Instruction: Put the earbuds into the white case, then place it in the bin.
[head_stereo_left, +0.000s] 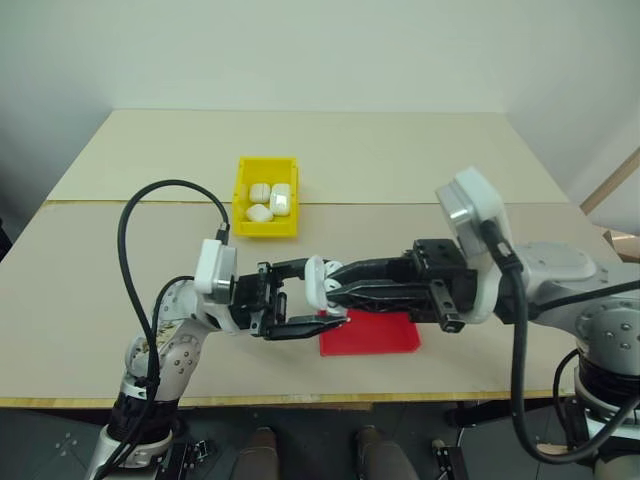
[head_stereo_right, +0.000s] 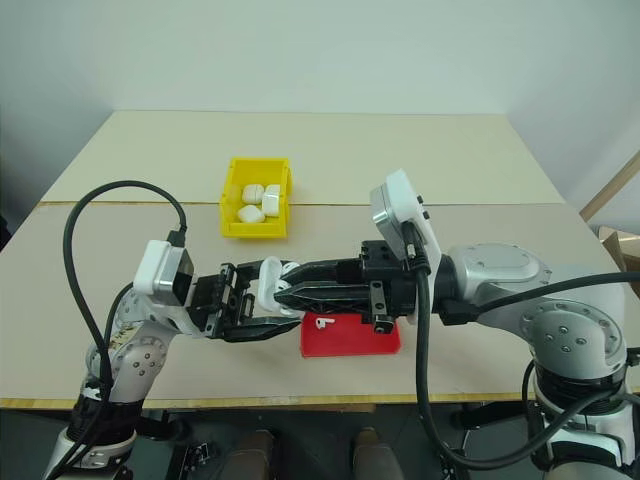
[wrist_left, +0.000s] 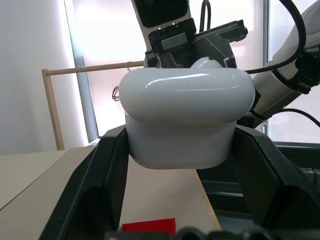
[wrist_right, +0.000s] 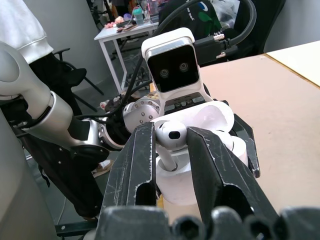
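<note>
Holding the small glossy white plastic earbud case (wrist_left: 185, 120) with rounded corners, the left gripper (head_stereo_left: 300, 300) has its two black fingers clamped on the case's sides, up in the air over the front part of the beige wooden table (head_stereo_left: 400, 150). The hinged lid is flipped open. Facing it from the other side, the right gripper (wrist_right: 172, 150) pinches one tiny glossy white earbud (wrist_right: 170, 136) by its rounded head, the short stem pointing down into the case's open top. Both grippers meet high above a shallow flat red plastic tray (head_stereo_right: 350, 338), and a second white earbud (head_stereo_right: 322, 323) lies on that tray near its left edge. Farther back on the table sits the bright yellow rectangular open-topped plastic bin (head_stereo_left: 243, 170), well apart from the case, with several other white cases (head_stereo_left: 270, 198) piled inside.
</note>
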